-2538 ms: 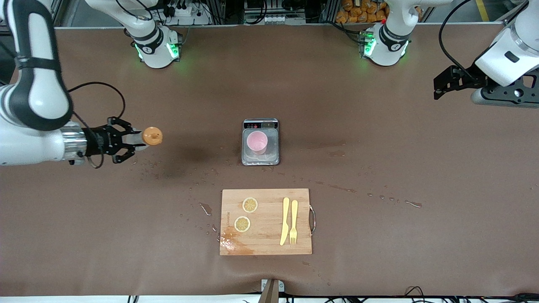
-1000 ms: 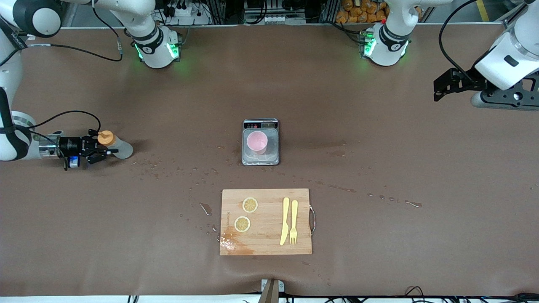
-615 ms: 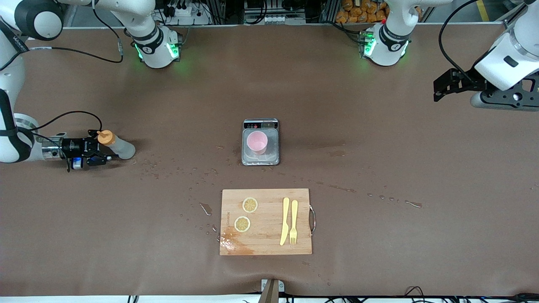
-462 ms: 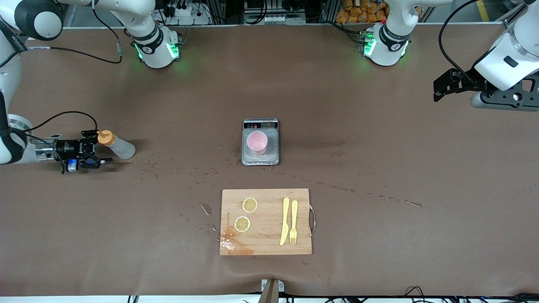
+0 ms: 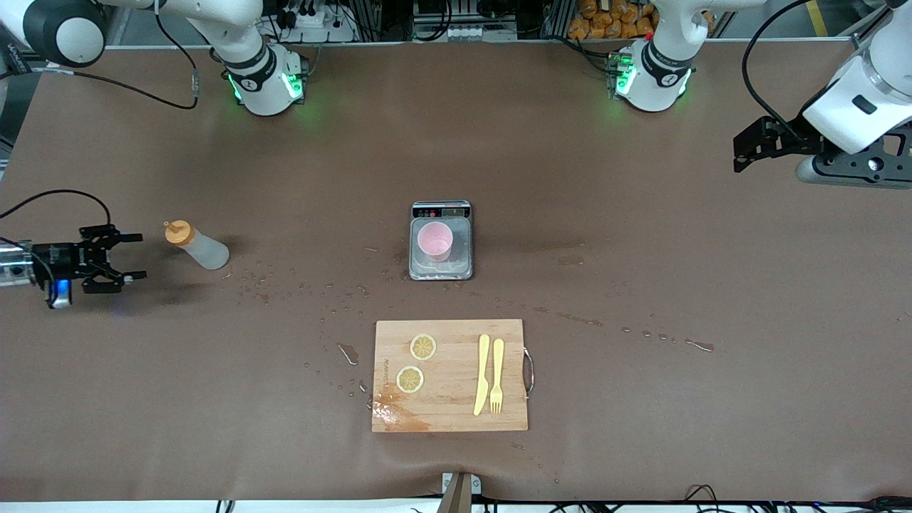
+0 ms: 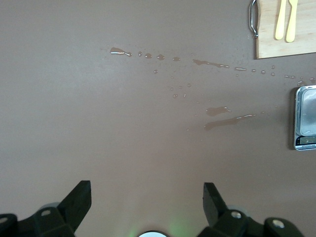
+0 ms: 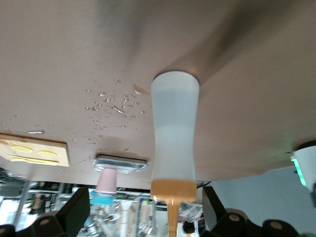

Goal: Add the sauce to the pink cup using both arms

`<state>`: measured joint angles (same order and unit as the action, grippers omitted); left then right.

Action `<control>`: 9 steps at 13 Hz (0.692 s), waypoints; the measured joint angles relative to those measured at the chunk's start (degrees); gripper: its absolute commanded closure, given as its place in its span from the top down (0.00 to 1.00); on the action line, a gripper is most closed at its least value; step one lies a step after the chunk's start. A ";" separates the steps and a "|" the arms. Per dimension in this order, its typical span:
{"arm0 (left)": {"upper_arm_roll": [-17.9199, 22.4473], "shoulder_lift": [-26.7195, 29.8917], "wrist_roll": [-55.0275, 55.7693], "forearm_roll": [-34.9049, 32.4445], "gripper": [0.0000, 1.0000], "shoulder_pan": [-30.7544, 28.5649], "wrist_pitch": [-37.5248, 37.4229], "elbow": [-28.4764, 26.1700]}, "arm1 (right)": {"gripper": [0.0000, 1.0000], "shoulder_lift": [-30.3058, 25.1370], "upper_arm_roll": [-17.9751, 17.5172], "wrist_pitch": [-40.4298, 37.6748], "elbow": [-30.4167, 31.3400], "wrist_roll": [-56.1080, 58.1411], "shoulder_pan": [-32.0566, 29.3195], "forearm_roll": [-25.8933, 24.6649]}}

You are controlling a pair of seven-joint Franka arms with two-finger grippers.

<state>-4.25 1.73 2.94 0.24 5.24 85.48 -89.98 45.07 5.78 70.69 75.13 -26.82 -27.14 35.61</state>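
The sauce bottle (image 5: 197, 244) stands upright on the tabletop (image 5: 641, 299) toward the right arm's end, orange nozzle cap up, well apart from the pink cup (image 5: 434, 241), which sits on the silver scale (image 5: 441, 240) mid-table. The right pincer (image 5: 122, 254) hovers low just beside the bottle, fingers spread wide and gripping nothing; in the right wrist view the bottle (image 7: 174, 143) stands free between the two black fingertips (image 7: 75, 207), touching neither. The left pincer (image 6: 147, 200) hangs over bare tabletop at its own end, fingers apart and empty, waiting.

As for handling, the bottle looks light, soft-walled and partly filled, so a hard pinch would likely squirt sauce early. The waisted middle of the body seems the best place to hold it. There are wet drops around, so it could be slippery. The cup looks light too, and easily tipped.
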 measured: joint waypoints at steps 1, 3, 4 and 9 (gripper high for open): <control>0.00 0.00 0.00 0.00 1.00 0.00 0.00 0.00 | 1.00 -0.15 -0.20 -1.36 -2.68 -0.01 1.04 -1.77; 0.01 0.00 0.00 0.00 1.00 -0.01 0.00 0.00 | 1.00 -1.15 -0.31 -2.52 -6.63 -0.03 4.34 -5.36; 0.02 0.00 0.00 0.00 1.00 -0.01 0.00 0.00 | 1.00 -2.14 -0.31 -2.63 -7.67 -0.10 6.07 -6.45; 0.15 0.00 0.00 0.00 1.00 -0.05 0.00 0.04 | 1.00 -9.59 -0.51 -3.08 -8.99 -0.13 13.83 -11.72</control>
<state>-4.09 1.73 2.94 0.24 5.19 85.48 -89.94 35.49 5.26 67.61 66.14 -26.96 -13.31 23.89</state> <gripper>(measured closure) 0.000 0.000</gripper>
